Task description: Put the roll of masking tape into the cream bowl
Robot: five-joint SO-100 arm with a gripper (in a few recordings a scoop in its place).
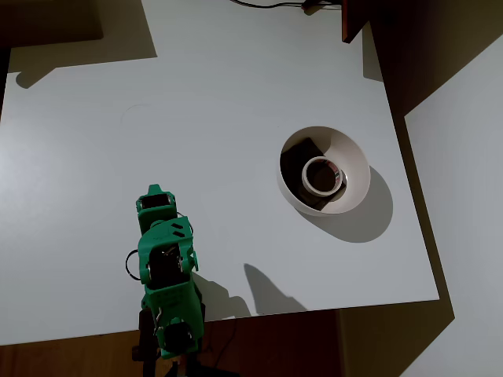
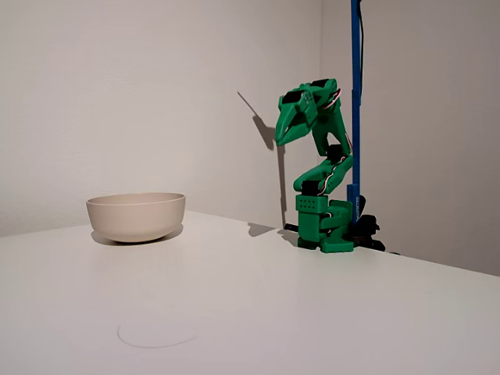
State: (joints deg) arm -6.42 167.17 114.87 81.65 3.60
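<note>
The small off-white roll of masking tape (image 1: 322, 174) is seen inside the round cream bowl (image 1: 355, 161) near the bench's right edge, so the task is judged done. The green hand (image 2: 283, 137) is still moving above the table, apparently closed and empty.

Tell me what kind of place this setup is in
Probably a hobby or lab test bench indoors: a plain white table against bare walls, a small green arm clamped at its edge, and a cream bowl holding the roll of masking tape.
</note>
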